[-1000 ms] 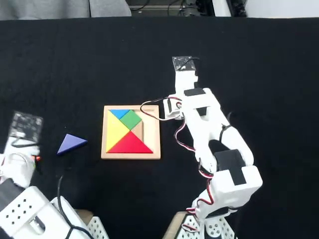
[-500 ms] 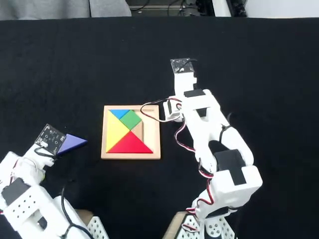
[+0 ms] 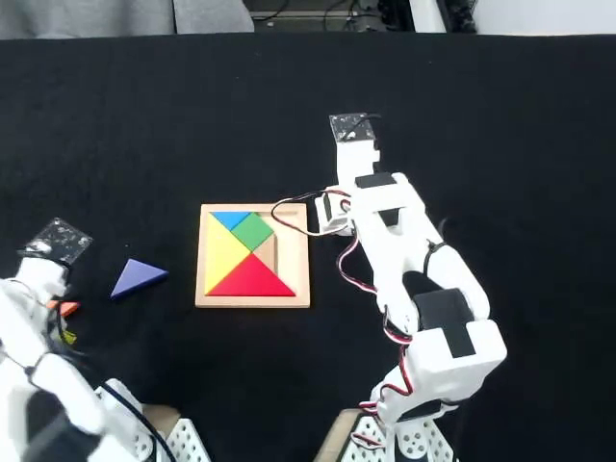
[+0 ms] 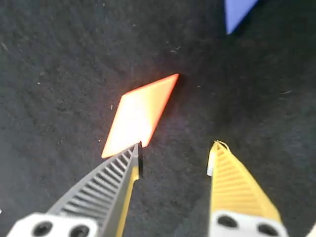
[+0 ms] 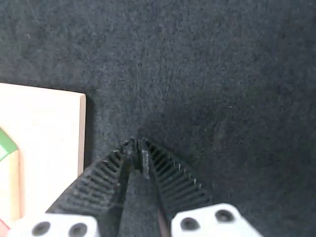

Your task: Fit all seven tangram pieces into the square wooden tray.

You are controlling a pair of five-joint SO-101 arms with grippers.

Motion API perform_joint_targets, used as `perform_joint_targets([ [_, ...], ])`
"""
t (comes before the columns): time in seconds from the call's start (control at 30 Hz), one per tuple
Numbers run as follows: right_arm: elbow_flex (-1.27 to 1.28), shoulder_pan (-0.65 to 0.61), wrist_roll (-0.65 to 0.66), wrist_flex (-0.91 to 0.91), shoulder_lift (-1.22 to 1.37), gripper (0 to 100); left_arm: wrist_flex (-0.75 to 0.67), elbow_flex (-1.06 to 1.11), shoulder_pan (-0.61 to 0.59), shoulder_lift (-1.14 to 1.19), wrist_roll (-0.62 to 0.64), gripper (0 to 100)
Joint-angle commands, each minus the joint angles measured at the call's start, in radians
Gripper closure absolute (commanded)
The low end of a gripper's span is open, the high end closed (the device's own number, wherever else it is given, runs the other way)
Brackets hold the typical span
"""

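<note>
The square wooden tray [image 3: 299, 252] holds a blue triangle [image 3: 229, 218], a green piece [image 3: 254, 232], a yellow triangle [image 3: 222, 256] and a red triangle [image 3: 251, 279]; its right side is bare wood. A purple-blue triangle [image 3: 138, 277] lies on the cloth left of the tray. An orange parallelogram [image 4: 140, 113] lies farther left, also seen as an orange parallelogram [image 3: 67, 309] beside the left arm. My left gripper [image 4: 176, 153] hovers open just beside it, one fingertip at its edge. My right gripper [image 5: 137, 146] is shut and empty on the cloth next to the tray's edge [image 5: 49, 123].
Black cloth covers the whole table. The right arm [image 3: 404, 260] stretches from the front edge up to the tray's right side. The left arm [image 3: 29, 308] stands at the front left corner. A corner of the purple-blue triangle [image 4: 237, 12] shows beyond the left gripper.
The left arm swung toward the purple-blue triangle and then back left, now over the orange parallelogram. The right arm has stayed in place.
</note>
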Motion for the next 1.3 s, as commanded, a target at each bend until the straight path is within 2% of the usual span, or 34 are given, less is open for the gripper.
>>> perform_joint_targets([
  [0.0,-0.002,0.012,0.008,-0.017,-0.058,98.7,-0.072,-0.073,-0.010,0.101,-0.051,77],
  [0.3,-0.002,0.012,0.008,-0.018,-0.056,98.7,-0.235,-0.068,-0.001,0.206,-0.055,77],
  [0.5,-0.002,0.012,0.009,-0.018,-0.056,98.7,-0.232,-0.068,-0.008,0.282,-0.157,77],
  [1.17,-0.027,0.012,0.009,-0.014,-0.013,98.7,-0.229,-0.317,-0.010,0.535,-0.141,77],
  [1.27,-0.027,0.012,0.009,-0.014,-0.013,98.7,-0.229,-0.369,-0.008,0.555,-0.109,77],
])
